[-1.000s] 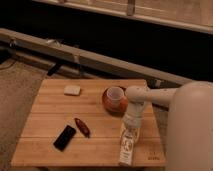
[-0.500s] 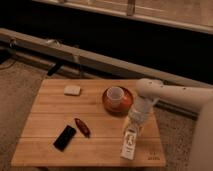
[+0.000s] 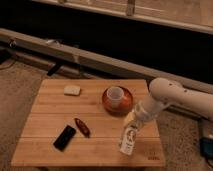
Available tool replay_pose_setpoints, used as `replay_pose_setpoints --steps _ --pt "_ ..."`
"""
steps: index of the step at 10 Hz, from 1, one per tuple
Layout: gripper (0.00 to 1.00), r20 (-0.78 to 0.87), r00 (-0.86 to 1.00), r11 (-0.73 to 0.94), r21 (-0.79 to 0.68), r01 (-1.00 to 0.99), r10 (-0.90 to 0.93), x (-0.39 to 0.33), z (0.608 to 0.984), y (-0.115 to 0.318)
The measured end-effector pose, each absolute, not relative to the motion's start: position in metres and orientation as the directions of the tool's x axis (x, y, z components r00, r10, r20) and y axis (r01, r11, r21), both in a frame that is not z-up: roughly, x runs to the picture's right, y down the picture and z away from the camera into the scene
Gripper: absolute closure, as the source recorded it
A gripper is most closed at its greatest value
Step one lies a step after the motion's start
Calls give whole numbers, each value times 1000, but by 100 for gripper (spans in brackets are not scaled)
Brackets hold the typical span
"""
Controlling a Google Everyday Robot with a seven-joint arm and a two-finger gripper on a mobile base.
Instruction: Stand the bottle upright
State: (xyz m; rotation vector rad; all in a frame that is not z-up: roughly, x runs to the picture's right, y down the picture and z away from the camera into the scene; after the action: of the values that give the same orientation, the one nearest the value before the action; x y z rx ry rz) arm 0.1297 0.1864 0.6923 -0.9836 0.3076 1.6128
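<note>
The white bottle point(image 3: 128, 139) with a dark-printed label leans on the wooden table point(image 3: 50, 112) near its front right corner. Its bottom rests close to the front edge and its cap end points up and away. My gripper point(image 3: 135, 118) comes in from the right on a white arm point(image 3: 167, 95) and is shut on the bottle's upper end. The cap is visible beside the fingers.
A white cup point(image 3: 115, 93) sits in an orange bowl point(image 3: 125, 102) just behind the gripper. A pale block point(image 3: 72, 90) lies at the back left, with a black phone point(image 3: 64, 137) and a reddish-brown object point(image 3: 82, 127) at the front left. Pale rails run behind the table.
The arm's bulk has swung away to the right, clearing the view of the table's right side. The gripper stays on the bottle's upper end, and the bottle has tilted up toward standing.
</note>
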Motion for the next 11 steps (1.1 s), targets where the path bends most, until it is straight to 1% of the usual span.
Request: replay_pose_setpoints --steps 3,5,8,9,11 --pt "100 -659 73 -280 -414 -866 748 121 677 167" --pt "100 -603 157 -237 -521 -820 782 113 668 153" --pt "100 -461 346 -92 -698 -711 817 103 646 138" --pt "100 -407 395 -43 -739 -673 824 99 636 135" --pt "100 -336 432 15 -774 -633 837 94 622 130"
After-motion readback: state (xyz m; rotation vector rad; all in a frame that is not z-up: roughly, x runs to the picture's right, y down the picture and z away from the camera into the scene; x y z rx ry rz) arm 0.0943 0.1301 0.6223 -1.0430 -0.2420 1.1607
